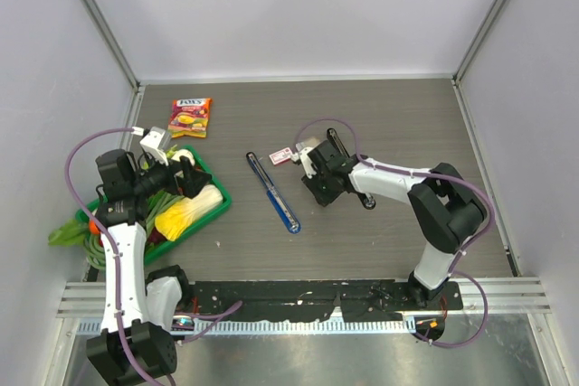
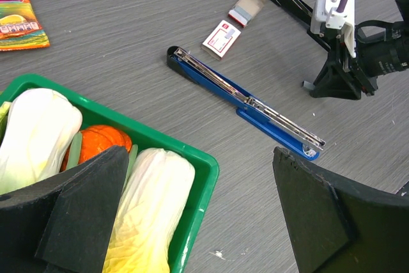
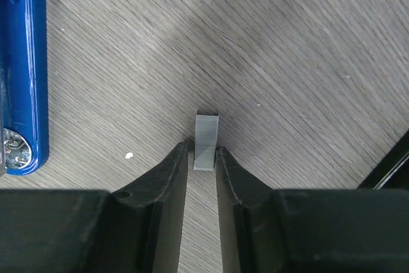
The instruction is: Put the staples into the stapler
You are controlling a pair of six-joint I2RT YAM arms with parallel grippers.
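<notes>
Picking up the staples [image 3: 206, 142] looks to be the step in hand. The short grey strip sits near one end of the blue stapler [image 3: 22, 62] but apart from it, with its near end between the tips of the right claw [image 3: 204, 158]. The tips stand close against both sides of the strip, yet whether they pinch it or merely flank it cannot be told, nor whether it rests on the surface [image 3: 287, 62] or just above. The left claw [image 2: 201, 202] hangs with its fingers wide apart, holding nothing, over the green tray [image 2: 208, 164]. The stapler lies opened out flat, its metal channel showing. The next move, as I judge it, calls for a firm pinch, a lift, and lining the strip up with that channel. The fingers leave the strip's near end in sight, but from above the arm hides it altogether.
</notes>
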